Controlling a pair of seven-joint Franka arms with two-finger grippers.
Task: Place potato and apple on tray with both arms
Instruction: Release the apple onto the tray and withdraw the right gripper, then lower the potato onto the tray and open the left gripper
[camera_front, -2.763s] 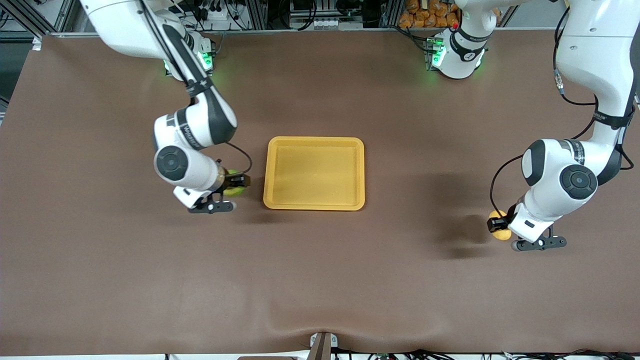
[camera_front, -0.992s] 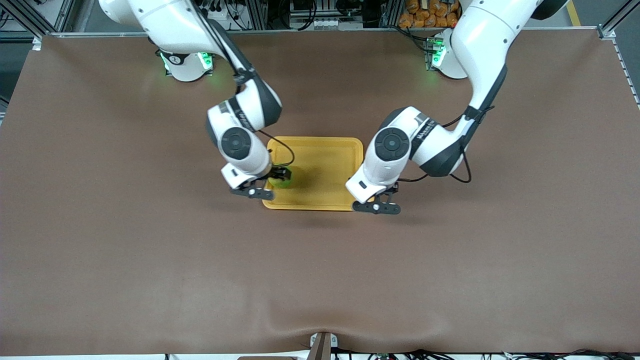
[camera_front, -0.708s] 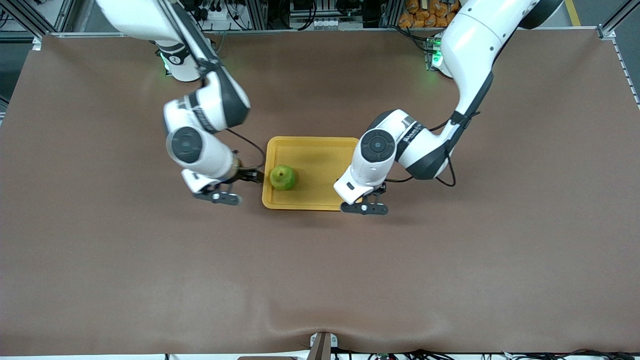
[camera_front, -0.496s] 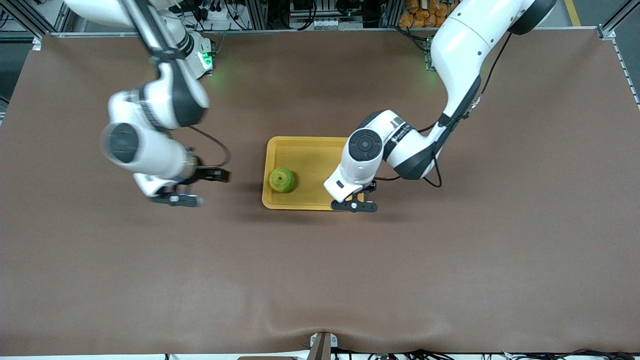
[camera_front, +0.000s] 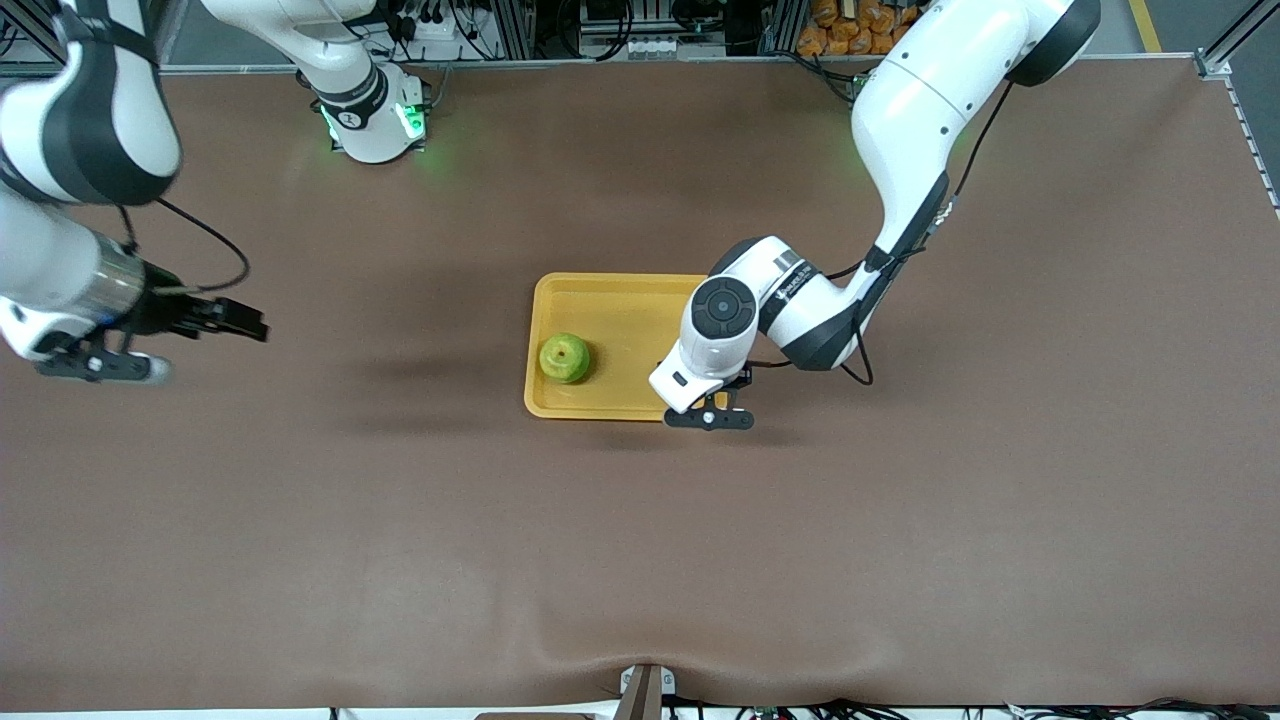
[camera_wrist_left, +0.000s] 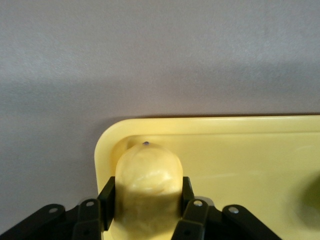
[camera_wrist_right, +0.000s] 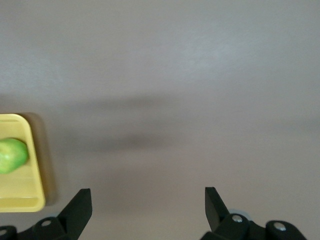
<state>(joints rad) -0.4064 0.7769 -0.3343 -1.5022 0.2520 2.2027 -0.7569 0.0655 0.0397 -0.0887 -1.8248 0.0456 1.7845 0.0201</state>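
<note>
The yellow-orange tray (camera_front: 620, 300) lies mid-table, and the green apple (camera_front: 565, 357) rests in it, near the rim at the right arm's end. My left gripper (camera_wrist_left: 147, 187) is shut on the yellow potato (camera_wrist_left: 147, 175), whose tip hangs just inside a corner of the tray (camera_wrist_left: 240, 150). I cannot tell if the potato touches the tray floor. In the front view the left wrist (camera_front: 705, 350) hides that gripper and the potato. My right gripper (camera_front: 240, 322) is open and empty over bare table toward the right arm's end. Its wrist view shows the apple (camera_wrist_right: 11, 155) and tray (camera_wrist_right: 22, 197) farther off.
A brown mat (camera_front: 640, 550) covers the table, with a wrinkle at the edge nearest the front camera (camera_front: 640, 655). The arm bases (camera_front: 370, 120) stand along the edge farthest from that camera. The left arm leans over the table to the tray.
The right gripper let go of the apple on the tray and swung away toward its end of the table. The left arm brought the potato over the tray's corner.
</note>
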